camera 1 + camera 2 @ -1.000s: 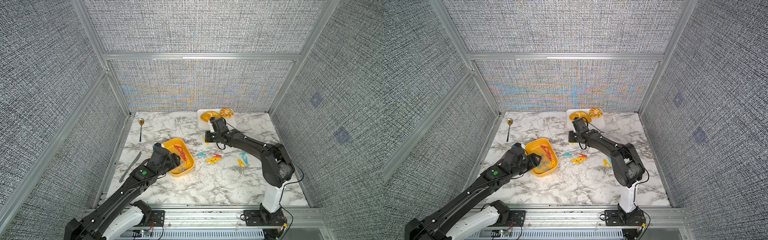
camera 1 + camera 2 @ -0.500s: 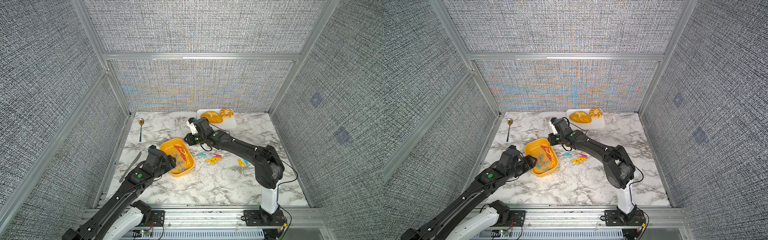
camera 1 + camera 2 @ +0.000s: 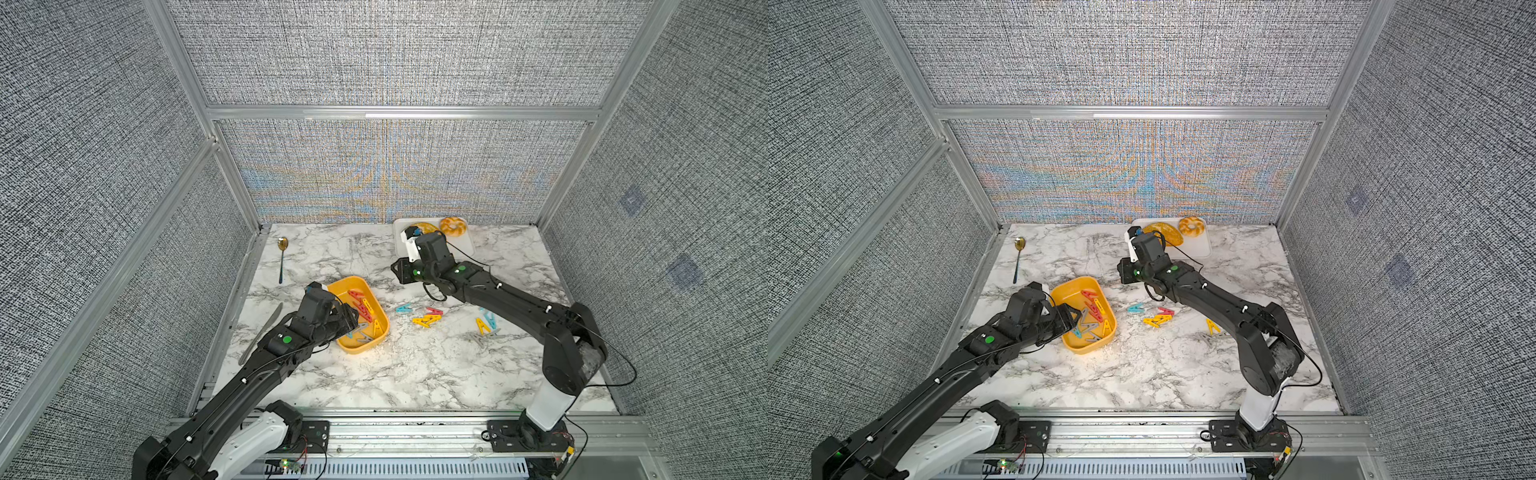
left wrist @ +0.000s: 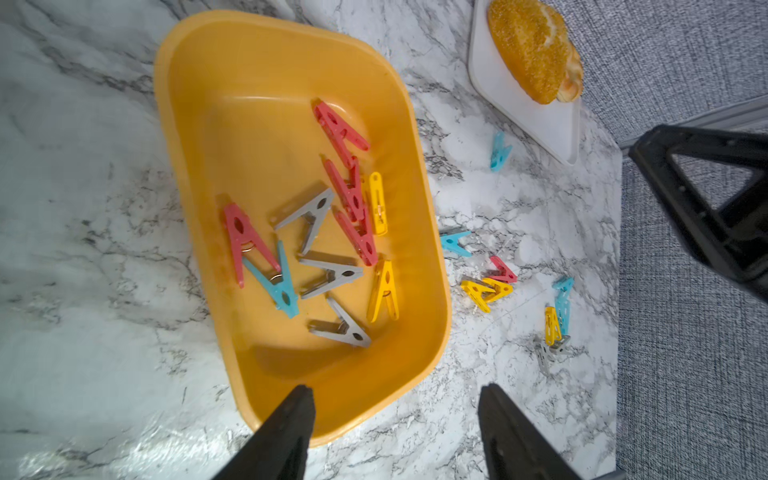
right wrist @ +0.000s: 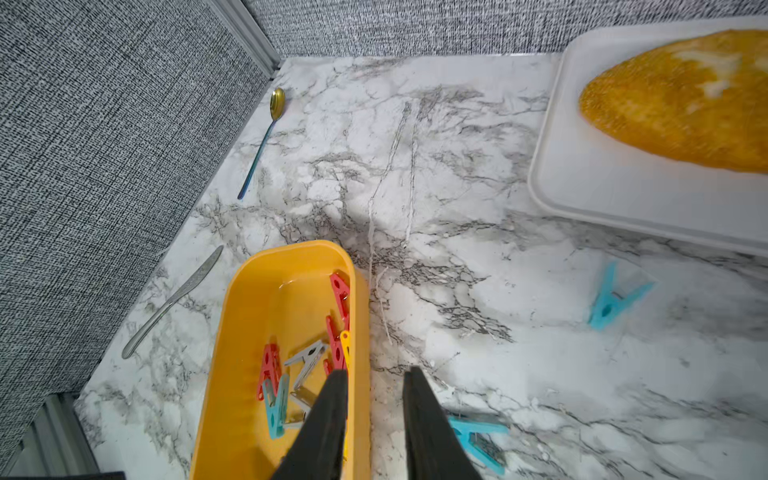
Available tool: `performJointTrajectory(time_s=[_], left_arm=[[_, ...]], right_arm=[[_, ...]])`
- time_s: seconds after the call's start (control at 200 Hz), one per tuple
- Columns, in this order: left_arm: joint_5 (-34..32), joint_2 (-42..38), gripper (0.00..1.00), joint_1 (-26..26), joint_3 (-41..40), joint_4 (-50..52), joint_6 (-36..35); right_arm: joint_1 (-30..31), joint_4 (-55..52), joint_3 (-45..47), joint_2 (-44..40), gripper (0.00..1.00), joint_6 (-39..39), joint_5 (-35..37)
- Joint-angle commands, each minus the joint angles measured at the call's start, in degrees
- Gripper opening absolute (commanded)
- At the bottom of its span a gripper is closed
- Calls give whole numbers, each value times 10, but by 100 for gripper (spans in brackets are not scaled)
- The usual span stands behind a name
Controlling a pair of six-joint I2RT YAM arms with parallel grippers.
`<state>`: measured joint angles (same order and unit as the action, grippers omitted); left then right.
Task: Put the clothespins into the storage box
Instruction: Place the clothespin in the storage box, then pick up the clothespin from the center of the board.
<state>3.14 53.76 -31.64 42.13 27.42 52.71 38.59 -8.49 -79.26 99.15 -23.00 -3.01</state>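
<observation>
We note the storage box [image 3: 345, 291] as a shallow yellow-orange tub with rounded corners, set at an angle on the marble surface [image 3: 415, 374], left of centre. Inside it we count about ten clothespins [image 4: 348, 189] lying flat and overlapping: red, grey, yellow and one teal. More lie loose on the surface to its right: a teal pin [image 3: 403, 308], a red-and-yellow cluster [image 3: 428, 319], and a yellow, teal and grey group [image 3: 484, 325] farther off, beside the right arm. The left gripper [image 4: 397, 388] has its jaws spread wide with nothing between them and hovers at the box's near end. One finger [image 4: 291, 424] is over the rim; it does not touch. The right gripper [image 5: 374, 372] has its jaws parted by a narrow gap, empty, and is raised near the box's far end, on the side of the white tray [image 3: 463, 247].
</observation>
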Motion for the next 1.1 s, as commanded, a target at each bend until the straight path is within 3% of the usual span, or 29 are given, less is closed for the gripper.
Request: performJointTrajectory(time_s=[0.0,0.12,0.515,1.096], left_arm=[[-6,-4,69,2,7,-24,-23],[-25,-13,74,1,17,-13,-29],[-7,-28,75,1,4,-12,-36],[13,-38,77,1,-42,-15,-16]], right_arm=[[-10,24,3,-8,29,22,52],[-43,-12,-20,3,29,17,30],[-130,-52,-73,75,33,37,6],[-145,-95,-164,220,31,-17,45]])
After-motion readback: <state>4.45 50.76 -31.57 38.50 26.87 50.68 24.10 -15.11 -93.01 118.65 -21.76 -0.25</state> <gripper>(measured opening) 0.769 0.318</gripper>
